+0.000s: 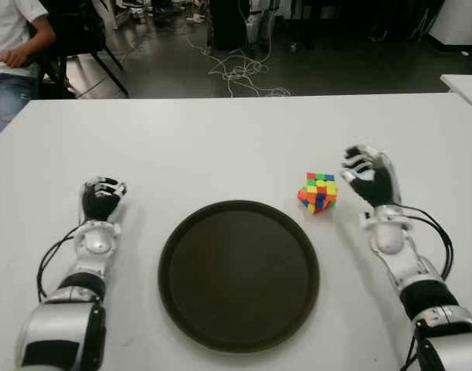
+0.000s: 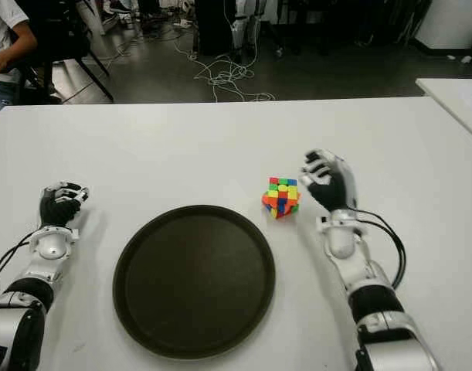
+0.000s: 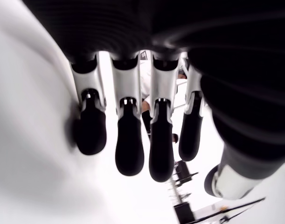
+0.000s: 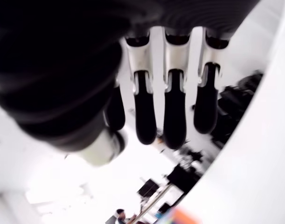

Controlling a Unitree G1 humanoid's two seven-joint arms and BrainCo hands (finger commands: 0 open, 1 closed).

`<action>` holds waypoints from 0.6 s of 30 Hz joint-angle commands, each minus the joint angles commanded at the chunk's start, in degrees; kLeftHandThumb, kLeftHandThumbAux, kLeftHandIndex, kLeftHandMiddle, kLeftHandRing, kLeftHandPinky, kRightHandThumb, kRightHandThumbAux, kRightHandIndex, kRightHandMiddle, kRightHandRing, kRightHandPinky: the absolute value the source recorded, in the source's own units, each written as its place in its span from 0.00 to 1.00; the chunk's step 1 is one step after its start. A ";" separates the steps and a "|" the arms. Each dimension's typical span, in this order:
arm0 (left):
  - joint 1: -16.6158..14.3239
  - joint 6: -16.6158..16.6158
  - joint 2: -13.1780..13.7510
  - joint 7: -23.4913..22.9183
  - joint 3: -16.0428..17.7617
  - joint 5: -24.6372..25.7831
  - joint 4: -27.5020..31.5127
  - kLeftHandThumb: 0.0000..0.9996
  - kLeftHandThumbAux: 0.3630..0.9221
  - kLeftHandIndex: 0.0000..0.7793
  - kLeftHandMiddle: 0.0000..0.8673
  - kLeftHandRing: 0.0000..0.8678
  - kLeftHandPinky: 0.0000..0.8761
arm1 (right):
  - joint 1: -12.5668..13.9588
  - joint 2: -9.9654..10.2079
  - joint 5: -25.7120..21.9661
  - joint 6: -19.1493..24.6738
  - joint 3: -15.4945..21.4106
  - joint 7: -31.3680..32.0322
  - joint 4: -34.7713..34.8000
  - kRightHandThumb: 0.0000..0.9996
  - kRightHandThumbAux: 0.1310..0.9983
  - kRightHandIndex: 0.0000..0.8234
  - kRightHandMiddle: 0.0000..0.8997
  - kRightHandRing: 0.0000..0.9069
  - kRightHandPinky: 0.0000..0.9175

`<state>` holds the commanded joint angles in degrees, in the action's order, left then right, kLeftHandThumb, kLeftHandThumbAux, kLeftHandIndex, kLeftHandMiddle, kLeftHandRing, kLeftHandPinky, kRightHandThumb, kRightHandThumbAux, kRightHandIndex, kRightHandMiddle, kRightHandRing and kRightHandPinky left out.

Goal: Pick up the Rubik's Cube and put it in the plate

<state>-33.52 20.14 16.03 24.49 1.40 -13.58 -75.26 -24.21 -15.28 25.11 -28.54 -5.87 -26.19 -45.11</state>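
Observation:
The Rubik's Cube (image 1: 318,192), its layers twisted out of line, sits on the white table (image 1: 220,147) just past the right rim of the round dark plate (image 1: 239,274). My right hand (image 1: 368,176) is a short way to the cube's right, palm turned toward it, fingers (image 4: 174,117) relaxed and holding nothing. A sliver of the cube (image 4: 179,217) shows at the edge of the right wrist view. My left hand (image 1: 102,197) shows to the left of the plate with loosely hanging fingers (image 3: 129,140), empty.
A person (image 1: 11,54) in a white shirt sits beyond the far left corner of the table. Cables (image 1: 239,71) lie on the floor behind it. A second white table's corner (image 1: 466,83) shows at far right.

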 joint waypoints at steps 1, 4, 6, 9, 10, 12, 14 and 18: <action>-0.09 -0.64 0.09 0.30 -0.69 -0.74 -0.03 0.69 0.61 0.55 0.69 0.74 0.75 | -0.09 -0.06 0.27 -0.10 -0.28 0.09 -0.01 0.01 0.80 0.41 0.43 0.45 0.46; -0.36 -2.19 0.41 1.02 -2.89 -3.02 -0.04 0.69 0.62 0.55 0.71 0.75 0.76 | -0.42 -0.21 0.63 -0.13 -0.99 0.99 0.06 0.00 0.82 0.34 0.37 0.39 0.38; -0.49 -2.85 0.60 1.48 -4.20 -4.32 0.03 0.69 0.62 0.55 0.72 0.76 0.76 | -0.64 -0.29 0.71 0.13 -1.40 1.71 0.09 0.00 0.83 0.31 0.35 0.36 0.34; -0.58 -3.60 0.75 1.94 -5.57 -5.60 0.13 0.68 0.62 0.55 0.74 0.78 0.78 | -0.90 -0.47 0.92 0.73 -1.89 2.63 0.21 0.00 0.83 0.27 0.32 0.33 0.29; -0.60 -3.79 0.77 2.02 -5.89 -5.83 0.16 0.68 0.62 0.55 0.75 0.79 0.78 | -0.96 -0.54 0.97 0.88 -2.01 2.89 0.27 0.00 0.83 0.24 0.31 0.31 0.28; -0.66 -4.13 0.71 2.08 -6.40 -6.20 0.23 0.68 0.62 0.55 0.75 0.79 0.78 | -1.13 -0.91 1.28 1.36 -2.50 4.02 0.65 0.00 0.83 0.21 0.29 0.31 0.27; -0.71 -4.35 0.63 2.17 -6.69 -6.37 0.28 0.68 0.63 0.55 0.74 0.79 0.76 | -1.21 -1.26 1.57 1.81 -2.89 4.89 1.09 0.00 0.81 0.15 0.29 0.32 0.28; -0.78 -4.87 0.56 2.73 -7.37 -6.88 0.31 0.68 0.63 0.55 0.73 0.77 0.74 | -1.14 -2.09 2.78 4.52 -4.21 7.84 3.84 0.00 0.76 0.07 0.26 0.33 0.27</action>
<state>-34.31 15.27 16.59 27.22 -5.96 -20.46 -74.94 -25.35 -17.37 27.89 -24.02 -10.08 -18.35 -41.27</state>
